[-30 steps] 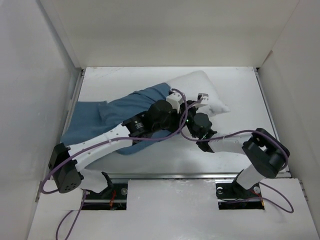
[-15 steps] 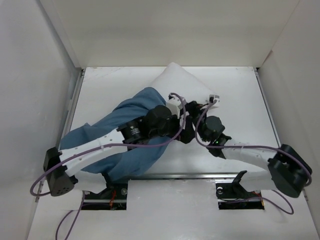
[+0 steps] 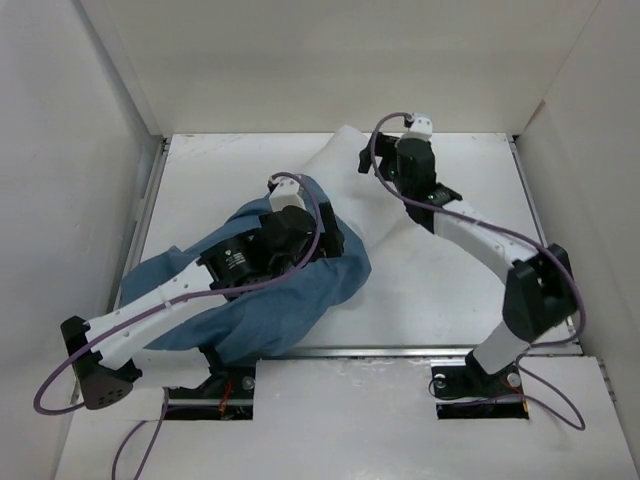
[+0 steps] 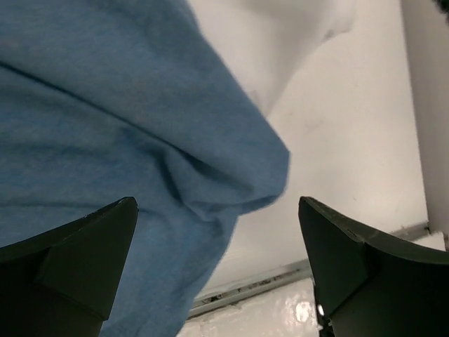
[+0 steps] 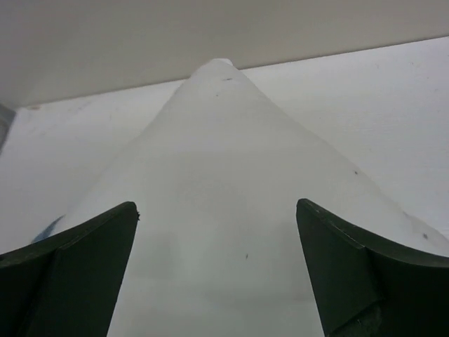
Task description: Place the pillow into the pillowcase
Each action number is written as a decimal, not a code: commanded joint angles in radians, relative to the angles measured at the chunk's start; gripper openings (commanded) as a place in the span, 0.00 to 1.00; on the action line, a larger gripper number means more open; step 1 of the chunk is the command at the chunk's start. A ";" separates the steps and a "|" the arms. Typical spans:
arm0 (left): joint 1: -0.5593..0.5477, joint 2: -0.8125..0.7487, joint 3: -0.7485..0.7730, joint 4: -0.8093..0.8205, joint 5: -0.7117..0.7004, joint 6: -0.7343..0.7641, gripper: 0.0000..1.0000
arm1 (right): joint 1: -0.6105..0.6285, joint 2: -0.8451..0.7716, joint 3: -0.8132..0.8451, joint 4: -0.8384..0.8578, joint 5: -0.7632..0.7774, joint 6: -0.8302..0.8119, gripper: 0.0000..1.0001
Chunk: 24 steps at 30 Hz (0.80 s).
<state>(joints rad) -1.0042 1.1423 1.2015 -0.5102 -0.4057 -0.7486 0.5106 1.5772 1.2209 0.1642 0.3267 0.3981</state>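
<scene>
Pillow (image 3: 345, 165) and pillowcase (image 3: 290, 290) lie together on the white counter (image 3: 450, 280). Seen from above, the pillow is a puffy white thing in the middle of the far half. One of its corners points to 12 o'clock, close to the back wall. Its other end goes under the blue pillowcase. I cannot tell if that end is inside the blue cloth or only under it.

The pillowcase is a soft, wrinkly blue heap. It spreads from the pillow toward 7 o'clock, down to the near edge of the counter. Its plump end at 3 o'clock of the heap bulges over the pillow.

The left arm lies across the blue cloth. The left claw (image 4: 217, 203) is wide open and holds nothing. In its own camera, blue cloth fills the left and middle of the space past its fingers, with some white pillow at 1 o'clock.

The right arm reaches far out toward 12 o'clock. The right claw (image 5: 216, 205) is wide open too and holds nothing. It is over the white pillow, and the pillow's corner shows between its fingers. I cannot tell if the fingers touch the pillow.
</scene>
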 commanded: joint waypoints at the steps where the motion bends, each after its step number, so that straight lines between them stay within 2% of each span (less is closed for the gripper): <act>1: 0.047 0.010 -0.028 -0.106 -0.079 -0.126 1.00 | -0.027 0.136 0.209 -0.213 -0.182 -0.099 1.00; 3: 0.099 0.010 -0.090 -0.106 -0.047 -0.136 1.00 | -0.037 0.240 0.264 -0.261 -0.221 -0.114 0.98; 5: 0.172 0.010 -0.152 -0.053 -0.003 -0.138 0.96 | -0.066 0.286 0.288 -0.270 -0.343 -0.114 0.87; 7: 0.232 0.010 -0.232 0.047 0.082 -0.123 0.90 | -0.075 0.311 0.264 -0.284 -0.432 -0.088 0.81; 8: 0.258 0.026 -0.250 0.077 0.097 -0.111 0.81 | -0.089 0.311 0.208 -0.273 -0.492 -0.070 0.79; 10: 0.326 0.071 -0.261 0.122 0.111 -0.095 0.64 | -0.089 0.248 0.113 -0.220 -0.515 -0.035 0.77; 12: 0.360 0.127 -0.241 0.140 0.136 -0.074 0.48 | -0.089 0.184 -0.054 -0.171 -0.572 -0.001 0.77; 15: 0.371 0.197 -0.180 0.217 0.183 0.012 0.47 | -0.089 0.026 -0.264 -0.080 -0.598 0.054 0.77; 19: 0.394 0.403 -0.018 0.312 0.272 0.149 0.43 | -0.011 -0.245 -0.459 -0.034 -0.506 0.064 0.77; 21: 0.394 0.482 0.137 0.322 0.314 0.230 0.43 | 0.044 -0.328 -0.515 -0.034 -0.438 0.044 0.80; 23: 0.394 0.581 0.238 0.293 0.323 0.261 0.43 | 0.133 -0.420 -0.573 -0.054 -0.321 0.044 0.81; 24: 0.394 0.606 0.339 0.273 0.335 0.271 0.43 | 0.153 -0.442 -0.587 -0.063 -0.298 0.044 0.81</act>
<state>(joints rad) -0.5915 1.6630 1.3731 -0.4046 -0.1967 -0.5411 0.5457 1.1866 0.6888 0.1814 0.0509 0.3954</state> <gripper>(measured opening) 0.432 0.813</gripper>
